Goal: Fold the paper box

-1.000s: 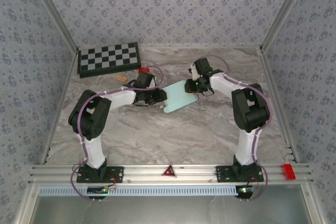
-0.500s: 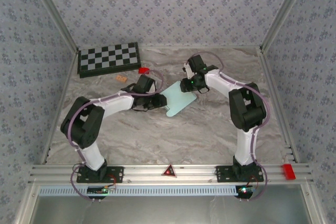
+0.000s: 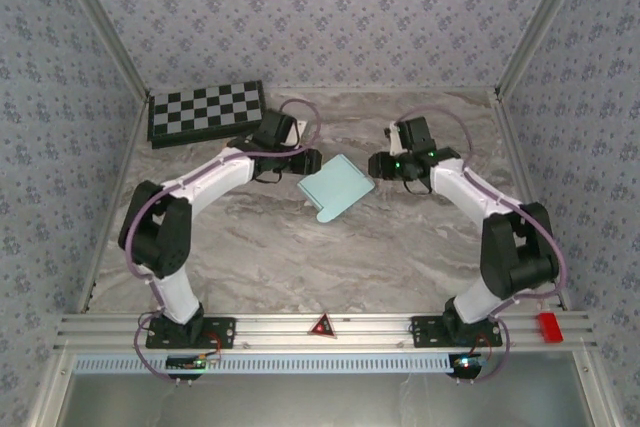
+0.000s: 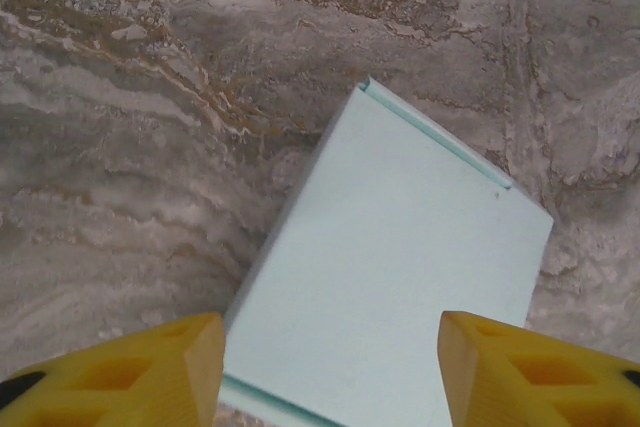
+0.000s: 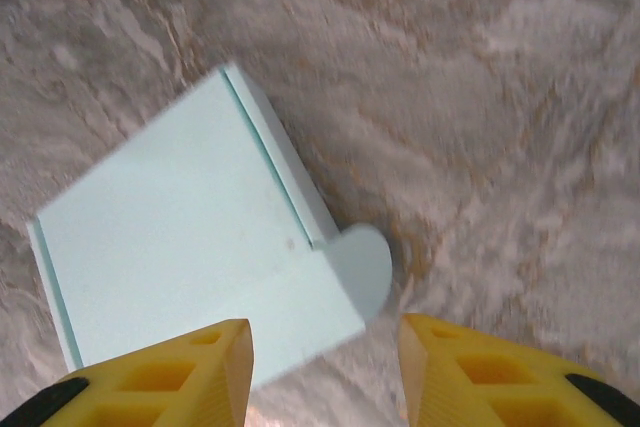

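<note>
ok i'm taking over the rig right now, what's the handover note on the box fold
Left gripper: jaws open, empty, at one side of the box.
Right gripper: jaws open, empty, at the opposite side.
The box lies flat on the table between the arms, gripped by neither.
Done: it looks folded into a flat rectangle.
Left: a rounded tab sticks out at one corner and probably needs tucking.

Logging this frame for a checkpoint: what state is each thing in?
paper box: closed, lying flat, one rounded tab sticking out.
left gripper: open, holding nothing.
right gripper: open, holding nothing.
checkerboard: lying flat, far left corner.
</note>
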Controlling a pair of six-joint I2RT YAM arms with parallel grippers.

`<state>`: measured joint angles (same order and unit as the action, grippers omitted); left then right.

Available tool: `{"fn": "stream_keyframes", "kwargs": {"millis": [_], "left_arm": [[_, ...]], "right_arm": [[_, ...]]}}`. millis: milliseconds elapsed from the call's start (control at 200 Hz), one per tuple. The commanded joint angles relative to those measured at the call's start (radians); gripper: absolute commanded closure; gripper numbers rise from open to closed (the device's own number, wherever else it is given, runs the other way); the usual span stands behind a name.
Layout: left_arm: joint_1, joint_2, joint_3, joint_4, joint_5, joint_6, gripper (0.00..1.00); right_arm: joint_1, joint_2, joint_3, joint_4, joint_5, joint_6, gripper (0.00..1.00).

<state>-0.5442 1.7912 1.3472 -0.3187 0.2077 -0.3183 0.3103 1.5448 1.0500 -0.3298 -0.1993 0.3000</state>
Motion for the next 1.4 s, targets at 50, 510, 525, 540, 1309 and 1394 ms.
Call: {"fn": "stream_keyframes", "kwargs": {"millis": [50,510,525,540,1309,1394], "left_arm": [[0.032,0.088,0.072,-0.038,0.069,0.151,0.33],[0.073,0.246,0.124,-0.001,0.267,0.192,0.28],[0.074,0.249,0.123,0.0,0.274,0.191,0.28],[0.073,0.251,0.123,0.001,0.279,0.188,0.28],[0.058,0.137,-0.132,0.163,0.323,-0.009,0.42],[0.049,0.111,-0.172,0.197,0.318,-0.051,0.45]], "right_arm": [[-0.012,-0.117,-0.14,0.027,0.009,0.057,0.56],[-0.028,-0.305,-0.321,-0.001,0.066,0.077,0.56],[-0.026,-0.306,-0.326,-0.001,0.066,0.08,0.56],[-0.027,-0.308,-0.33,0.0,0.065,0.081,0.56],[-0.017,-0.215,-0.364,0.101,0.015,0.118,0.55],[-0.011,-0.19,-0.36,0.126,0.005,0.127,0.55]]}}
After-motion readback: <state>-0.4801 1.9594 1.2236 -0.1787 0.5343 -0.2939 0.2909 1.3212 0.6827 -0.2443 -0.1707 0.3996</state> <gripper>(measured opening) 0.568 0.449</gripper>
